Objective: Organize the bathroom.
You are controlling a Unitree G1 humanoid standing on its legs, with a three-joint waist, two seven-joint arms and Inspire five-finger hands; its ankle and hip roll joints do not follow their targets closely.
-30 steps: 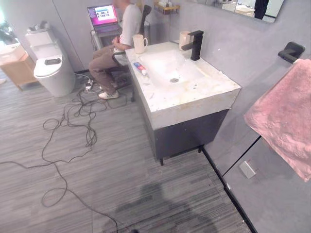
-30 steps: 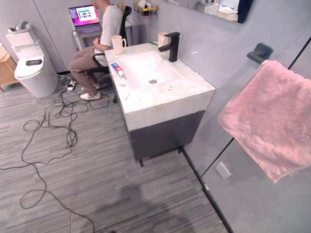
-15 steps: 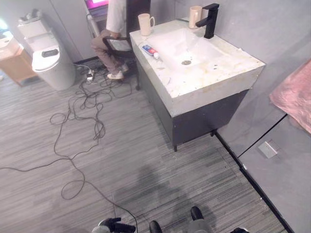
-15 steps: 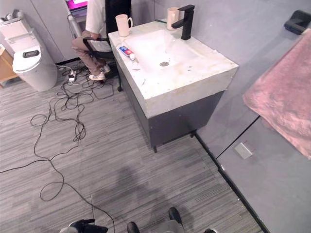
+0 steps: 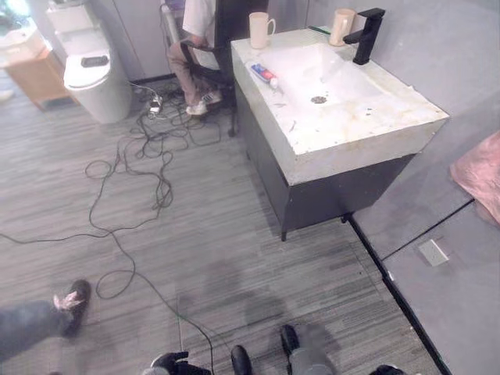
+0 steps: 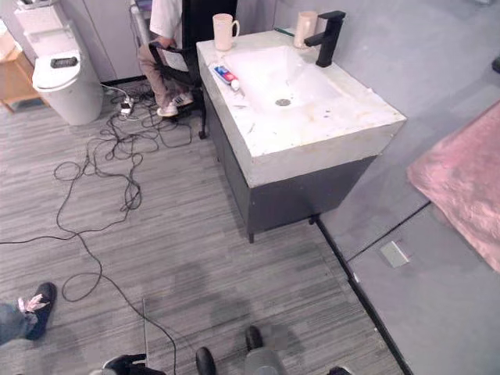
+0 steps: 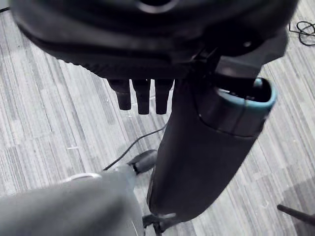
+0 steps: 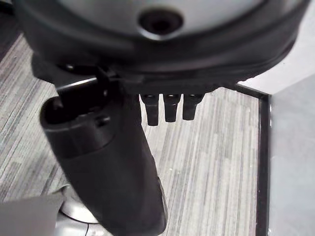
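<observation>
The robot is standing on the grey floor point(image 5: 234, 258), well apart from the sink point(image 5: 312, 66), and the tidying looks like it is not started yet.

The left hand point(image 7: 142, 96) is hanging down by the robot's side with its fingers straight and loose, and it is holding nothing. The right hand point(image 8: 170, 108) is hanging the same way, fingers loose, holding nothing.

The things to tidy are sitting on the white surface point(image 5: 367, 125) around the sink. A toothpaste tube point(image 5: 264, 75) is lying flat just beside the basin, on the near left edge. One cup point(image 5: 259, 30) is standing upright at the far left corner. Another cup point(image 5: 342, 26) is standing upright next to the black tap point(image 5: 367, 33). A pink towel point(image 6: 465, 183) is hanging on the wall to the right.

A person is sitting on a chair point(image 5: 230, 31) behind the sink, and a toilet point(image 5: 94, 78) is standing far off to the left.

I think almost everything is still left to do: the robot needs to walk closer first, then pick up the tube and cups.
</observation>
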